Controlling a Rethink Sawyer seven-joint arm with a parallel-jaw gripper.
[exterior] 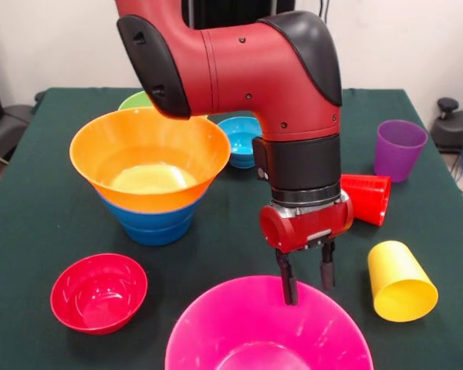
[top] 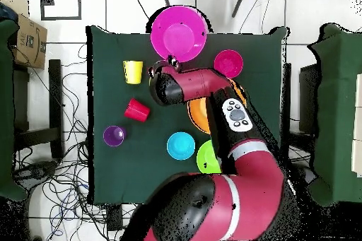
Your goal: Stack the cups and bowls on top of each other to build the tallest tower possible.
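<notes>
Gripper: the gripper (exterior: 305, 279) hangs over the far rim of the pink bowl (exterior: 239, 327), jaws fully open and holding nothing; one finger (exterior: 288, 282) dips inside the rim, the other sits just outside it.
Pink bowl: upright at 6 o'clock of the table (exterior: 31, 208) in the front view, right at the near edge.
Tower: the orange bowl (exterior: 131, 146) is nested in a blue bowl (exterior: 150, 223), standing at 10 o'clock of the gripper.
Red bowl: the small red bowl (exterior: 99, 293) is upright at 9 o'clock of the pink bowl, apart from it.
Far bowls: the light-blue bowl (exterior: 239, 140) and the green bowl (exterior: 136, 101) sit behind the tower, partly hidden by the arm (exterior: 239, 65).
Cups: the yellow cup (exterior: 400, 281) and the red cup (exterior: 366, 198) lie on their sides at 3 and 2 o'clock of the gripper; the purple cup (exterior: 399, 149) stands upright beyond them.
Overhead check: the arm covers most of the tower; the pink bowl (top: 178, 34) is at 12 o'clock.
</notes>
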